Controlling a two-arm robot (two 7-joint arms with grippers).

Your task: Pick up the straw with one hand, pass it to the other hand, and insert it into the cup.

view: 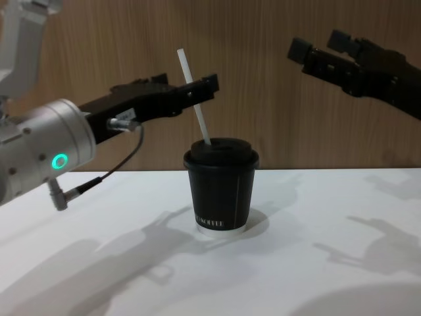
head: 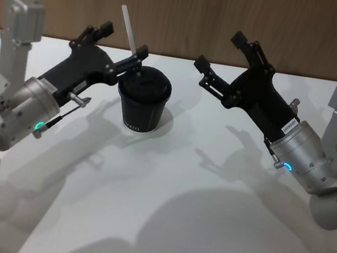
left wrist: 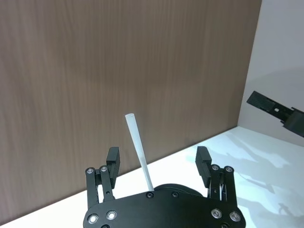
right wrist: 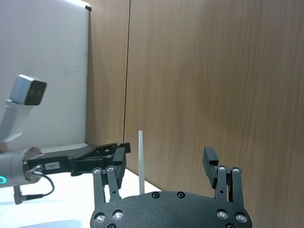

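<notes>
The white desk (head: 162, 209) spreads under both arms, with a wood-grain wall (head: 187, 7) rising along its far edge.

The left gripper (head: 125, 44), black on a silver cylindrical wrist with a green glowing ring (view: 60, 161) and a dark cable (view: 108, 172), reaches in from the left and sits raised off the desk, just beside the top of the cup. Its fingers (left wrist: 113, 160) are spread apart; in the left wrist view the straw stands in the gap between them, touching neither.

The right gripper (head: 222, 51), the same black build on a silver wrist with a blue-lit ring (head: 287, 166), hangs above the desk to the right of the cup, well apart from it. Its fingers (right wrist: 210, 159) are also spread wide and hold nothing.

The cup (view: 220, 185), small and black with a domed black lid, small white lettering near its foot, a thin white vertical line down its side and a pale base rim, stands upright on the desk between the two arms, nearer the left one.

The straw (view: 195, 97), thin and white, has its lower end in the cup's lid and leans toward the left gripper, its upper end rising above that gripper's fingers.
</notes>
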